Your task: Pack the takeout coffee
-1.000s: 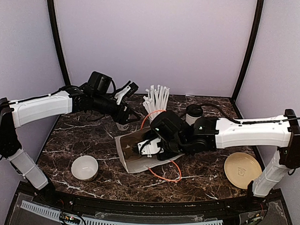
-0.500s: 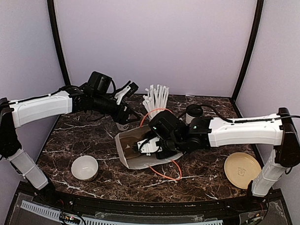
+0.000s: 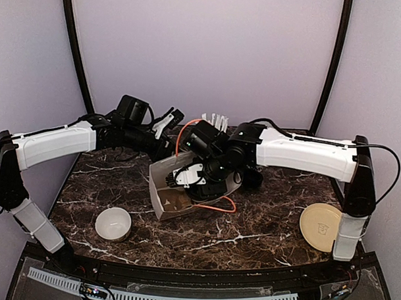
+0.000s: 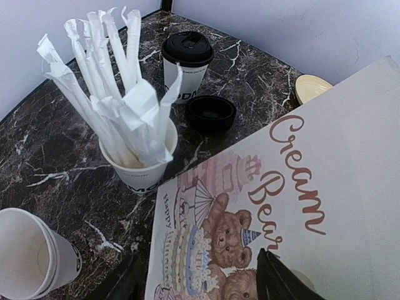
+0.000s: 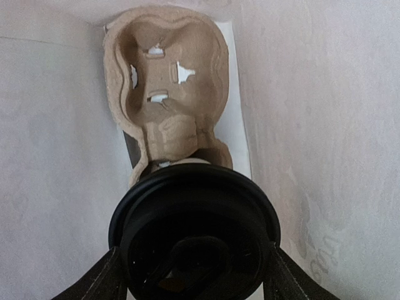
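Note:
My right gripper (image 3: 184,180) reaches into the mouth of a white paper bag (image 3: 160,196) with orange handles that lies tilted on the table. In the right wrist view it (image 5: 195,275) is shut on a coffee cup by its black lid (image 5: 194,231), above a brown pulp cup carrier (image 5: 167,81) at the bag's bottom. The second coffee cup (image 4: 187,61) stands behind the bag; the right arm hides it in the top view. My left gripper (image 3: 167,132) is open at the bag's rim, one finger (image 4: 282,281) over the printed side (image 4: 294,187).
A white cup full of wrapped straws (image 4: 134,156) stands by the bag, its tips showing in the top view (image 3: 215,119). A loose black lid (image 4: 210,114), stacked white cups (image 4: 37,262), a white bowl (image 3: 113,223) and a beige plate (image 3: 323,227) sit around.
My right arm has moved a little left and turned its gripper. The bag has tipped more upright and shifted left. The left arm has stayed still.

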Motion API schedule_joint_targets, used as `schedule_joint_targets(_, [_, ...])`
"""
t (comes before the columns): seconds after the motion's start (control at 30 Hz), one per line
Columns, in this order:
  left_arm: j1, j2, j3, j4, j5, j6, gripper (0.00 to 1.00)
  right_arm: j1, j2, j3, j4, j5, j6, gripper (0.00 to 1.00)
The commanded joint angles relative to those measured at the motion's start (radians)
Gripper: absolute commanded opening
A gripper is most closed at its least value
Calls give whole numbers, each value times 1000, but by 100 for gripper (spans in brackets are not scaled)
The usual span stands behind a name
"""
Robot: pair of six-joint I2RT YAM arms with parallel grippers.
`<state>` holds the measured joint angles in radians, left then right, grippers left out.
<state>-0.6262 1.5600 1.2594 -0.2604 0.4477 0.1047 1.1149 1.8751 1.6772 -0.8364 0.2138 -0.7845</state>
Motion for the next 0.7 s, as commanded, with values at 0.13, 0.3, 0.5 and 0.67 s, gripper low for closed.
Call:
schedule_joint_targets(0.13, [32,-57,-9,-7,-35,18,64,-15,161,356,-473,-302,119,46])
schedule_joint_targets(0.3, [60,-69,-8,-4,-38,18,64,-14,208,452,-581,-329,124,46])
schedule_joint_targets(0.5, [77,-75,-7,0,-40,19,64,-15,194,311,-493,-297,116,46])
schedule_joint_targets(0.67, [84,-79,-6,1,-51,23,64,-15,157,172,-352,-282,92,45])
